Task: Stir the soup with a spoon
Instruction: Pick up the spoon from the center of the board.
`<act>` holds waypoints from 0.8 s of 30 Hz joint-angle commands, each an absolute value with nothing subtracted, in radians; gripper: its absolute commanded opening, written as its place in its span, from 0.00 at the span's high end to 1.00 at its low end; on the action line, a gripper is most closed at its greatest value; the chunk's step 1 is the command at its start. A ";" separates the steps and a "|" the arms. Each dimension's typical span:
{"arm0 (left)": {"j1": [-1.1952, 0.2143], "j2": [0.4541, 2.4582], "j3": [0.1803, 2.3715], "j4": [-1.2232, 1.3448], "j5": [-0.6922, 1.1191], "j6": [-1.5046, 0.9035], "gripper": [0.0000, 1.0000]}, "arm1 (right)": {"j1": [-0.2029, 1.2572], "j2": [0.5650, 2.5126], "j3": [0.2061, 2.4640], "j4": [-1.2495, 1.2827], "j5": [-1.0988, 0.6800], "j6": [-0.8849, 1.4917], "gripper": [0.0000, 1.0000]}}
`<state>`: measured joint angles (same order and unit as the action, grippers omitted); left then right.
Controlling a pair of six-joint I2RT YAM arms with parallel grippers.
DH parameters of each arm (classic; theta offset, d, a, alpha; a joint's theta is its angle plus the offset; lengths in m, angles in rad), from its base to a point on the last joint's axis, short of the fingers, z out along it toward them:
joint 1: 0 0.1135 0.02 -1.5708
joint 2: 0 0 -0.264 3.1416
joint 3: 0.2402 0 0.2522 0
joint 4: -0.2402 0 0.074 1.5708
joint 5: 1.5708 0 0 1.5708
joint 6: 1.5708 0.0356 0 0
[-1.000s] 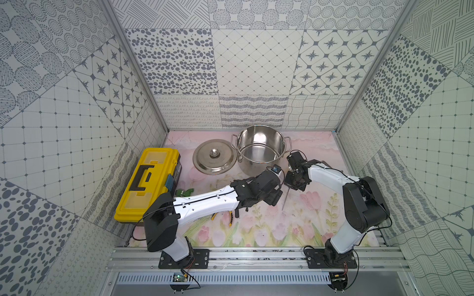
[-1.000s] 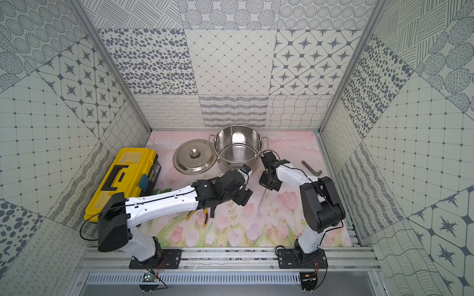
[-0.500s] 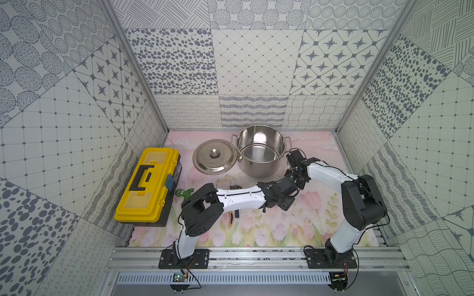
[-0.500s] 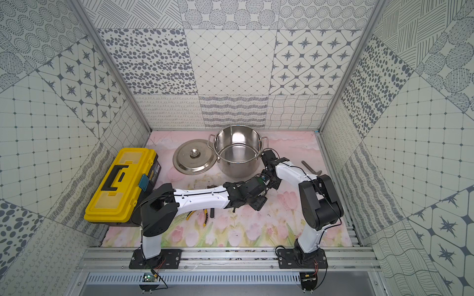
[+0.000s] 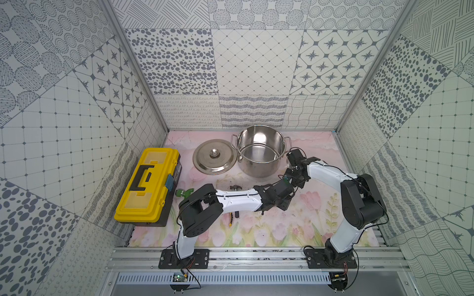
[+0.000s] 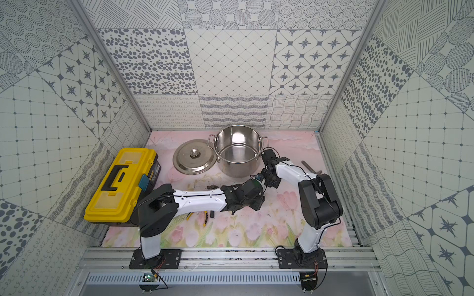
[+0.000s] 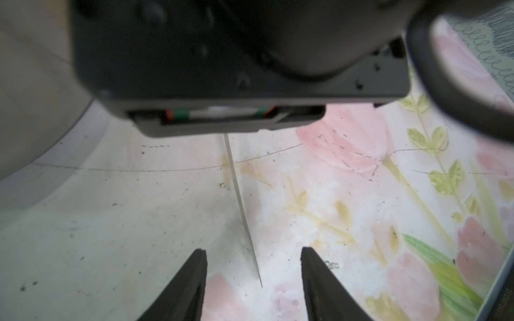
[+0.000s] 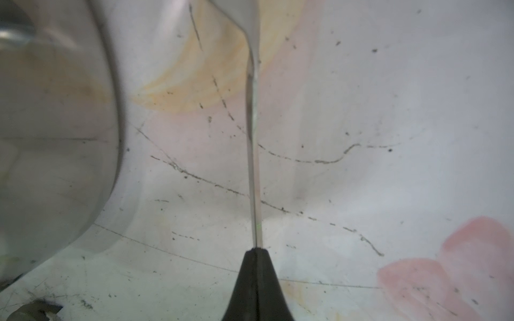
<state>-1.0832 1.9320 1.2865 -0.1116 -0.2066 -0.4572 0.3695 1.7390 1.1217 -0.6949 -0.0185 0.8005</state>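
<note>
We're seeing the pot (image 6: 238,167) open, with the lid (image 6: 194,156) lying flat just left of it. The left arm (image 6: 200,201) and right arm (image 6: 289,170) crowd together just in front of the pot.

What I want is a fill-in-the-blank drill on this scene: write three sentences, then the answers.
The right gripper is ____ on the handle of the spoon.
The left gripper is open, with the handle's end ____ its fingers.
The lid beside the pot lies with its knob facing ____.
Missing words: shut; between; up.

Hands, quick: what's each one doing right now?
Left hand: open, straddling the ladle handle's end, not gripping.
Right hand: closed on the ladle handle.
</note>
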 commanded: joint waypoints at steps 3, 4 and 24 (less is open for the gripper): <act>-1.083 1.885 1.219 -0.061 -0.280 -0.555 0.42 | 0.382 1.772 1.098 -0.712 -0.041 0.813 1.00; -1.082 1.885 1.216 -0.060 -0.279 -0.559 0.42 | 0.381 1.772 1.098 -0.712 -0.041 0.812 1.00; -1.112 1.994 1.250 0.004 -0.217 -0.659 0.52 | 0.376 1.775 1.110 -0.721 -0.066 0.830 1.00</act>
